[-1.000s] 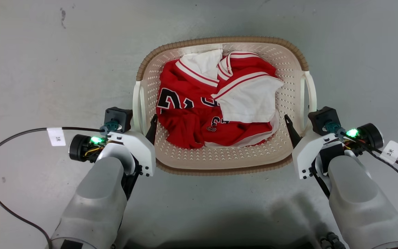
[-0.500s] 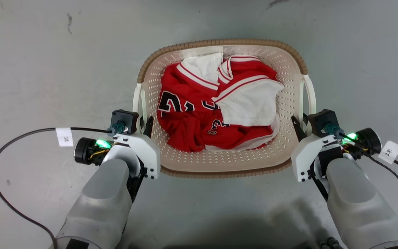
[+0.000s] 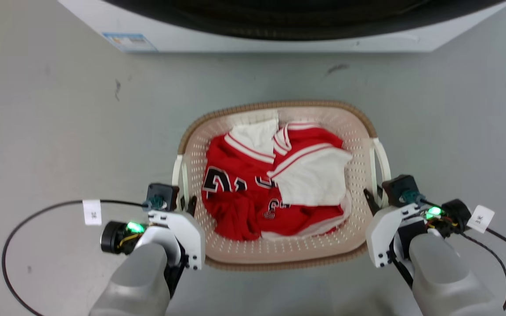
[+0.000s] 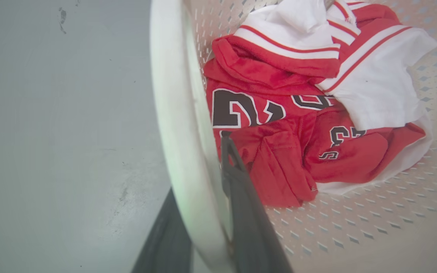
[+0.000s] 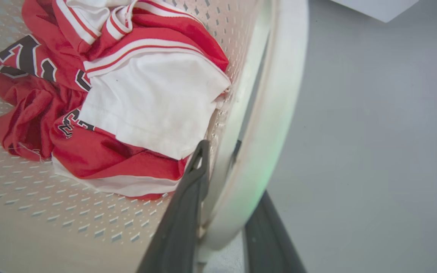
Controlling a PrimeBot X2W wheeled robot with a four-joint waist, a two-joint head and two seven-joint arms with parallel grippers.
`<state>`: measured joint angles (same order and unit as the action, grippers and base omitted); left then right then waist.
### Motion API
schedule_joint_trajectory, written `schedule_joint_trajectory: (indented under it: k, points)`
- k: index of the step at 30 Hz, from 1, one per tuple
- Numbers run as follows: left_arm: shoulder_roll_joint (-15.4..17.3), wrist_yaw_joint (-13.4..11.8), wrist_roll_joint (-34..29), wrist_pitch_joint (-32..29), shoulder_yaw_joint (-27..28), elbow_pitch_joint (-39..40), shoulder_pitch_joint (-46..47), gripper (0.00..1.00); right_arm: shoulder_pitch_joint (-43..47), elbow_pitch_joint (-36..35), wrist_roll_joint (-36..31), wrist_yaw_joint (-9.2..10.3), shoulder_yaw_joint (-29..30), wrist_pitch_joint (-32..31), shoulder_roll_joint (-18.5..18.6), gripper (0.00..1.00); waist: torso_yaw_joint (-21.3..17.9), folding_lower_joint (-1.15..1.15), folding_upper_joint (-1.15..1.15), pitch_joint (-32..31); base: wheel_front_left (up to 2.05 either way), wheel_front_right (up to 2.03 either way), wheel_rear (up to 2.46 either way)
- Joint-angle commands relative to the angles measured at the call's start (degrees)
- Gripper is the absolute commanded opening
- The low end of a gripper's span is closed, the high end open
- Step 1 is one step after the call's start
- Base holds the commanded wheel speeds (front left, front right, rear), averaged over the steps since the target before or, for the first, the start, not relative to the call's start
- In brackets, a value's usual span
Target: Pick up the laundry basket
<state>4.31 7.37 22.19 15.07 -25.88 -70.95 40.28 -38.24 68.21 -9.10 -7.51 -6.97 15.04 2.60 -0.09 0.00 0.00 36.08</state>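
Head view has the laundry basket (image 3: 279,104) between the two arms, over the grey floor (image 3: 59,131) and a little short of the white washing machine (image 3: 279,30) at the top (can't tell if its base is touching the floor or just off it). The left gripper (image 3: 187,203) has its fingers (image 4: 241,197) pinching the left handle (image 3: 178,173), one on the basket side and one on the outer side. The right gripper (image 3: 374,196) does the same on the right handle (image 3: 383,156).

My guess on handling: it's thin perforated plastic, stiff but a bit flexy. It should be light too, since the load is just a crumpled red and white jersey (image 3: 244,193). Those loops are the place to hold, but they look smooth and slippery, so I'd raise both sides level. The floor looks smooth, with a few dark scuffs.
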Motion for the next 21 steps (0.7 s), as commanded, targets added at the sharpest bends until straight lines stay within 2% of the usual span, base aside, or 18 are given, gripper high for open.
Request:
schedule_joint_trajectory:
  k: [1,8,21]
  points:
    - [0.09,0.16,0.26,0.12,-0.88,-0.49,-1.13,0.00,0.44,0.41,0.30,0.04,-0.82,0.23,0.49,0.00,0.07,0.00,0.00,-3.60,0.00,0.00,0.00]
    - [-0.41,0.19,2.82,-2.11,-3.81,-1.51,-4.46,0.00,2.21,2.92,3.90,0.04,-5.55,-1.09,0.42,0.00,-0.02,0.00,0.00,-10.11,0.00,0.00,0.00]
    - [0.17,0.19,8.10,-5.72,-8.45,-1.37,-9.09,0.00,5.94,3.53,11.84,0.03,-14.17,-5.97,0.30,0.00,-0.03,0.00,0.00,-20.34,0.00,0.00,0.00]
